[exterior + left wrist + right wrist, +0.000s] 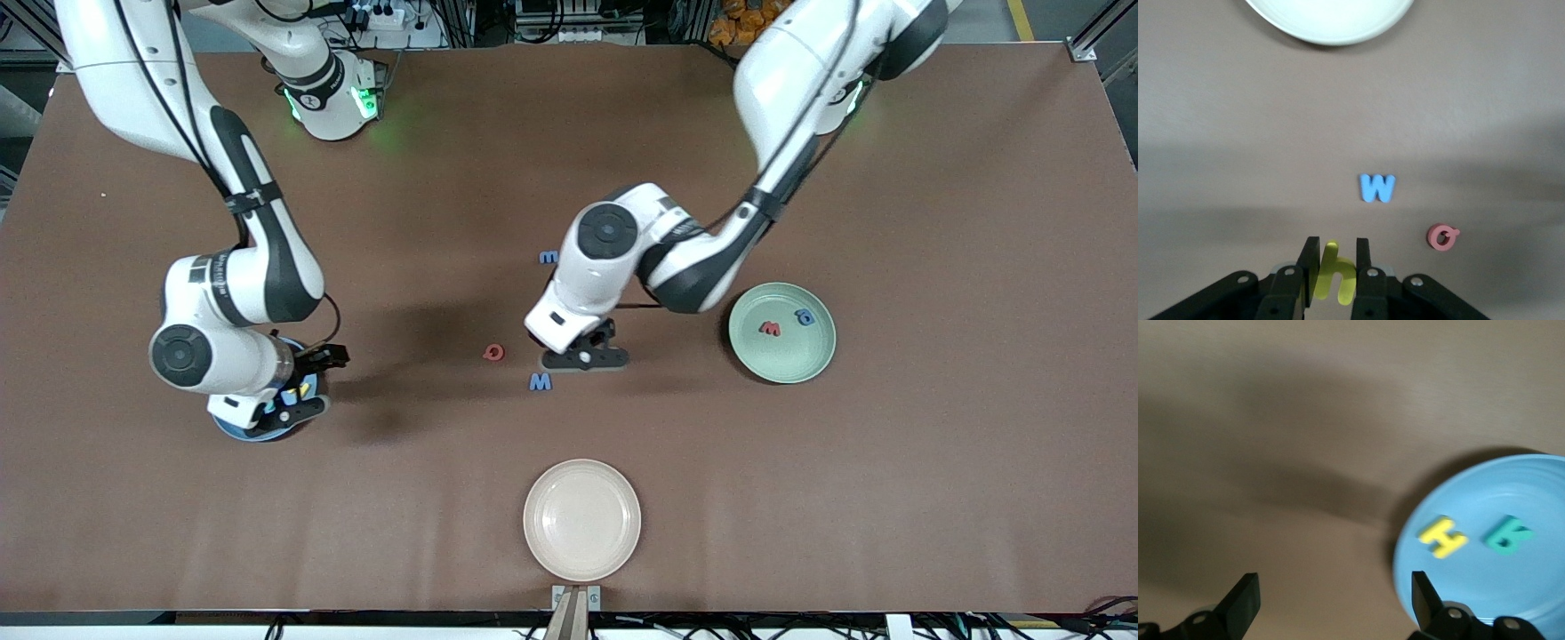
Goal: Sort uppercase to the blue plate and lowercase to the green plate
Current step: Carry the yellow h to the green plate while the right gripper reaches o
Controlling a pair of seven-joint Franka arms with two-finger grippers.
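Two claws working: my left gripper point(1333, 263) pinches the yellow h point(1335, 273) mid-tabletop, stem lying along my fingers. Just nearer the camera-side edge sit blue W point(540, 381) and red Q point(493, 353). Green plate point(805, 369) waits toward my arm's end. Right gripper point(1331, 607), spread wide, hovers by the blue plate point(1538, 493)

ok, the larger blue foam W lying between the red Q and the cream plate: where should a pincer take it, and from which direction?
Come straight down from above: the larger blue foam W lies flat on the brown table, so only its edges offer purchase. Probably close the fingers across its two outer strokes. The red foam Q sits apart, so there looks to be room.
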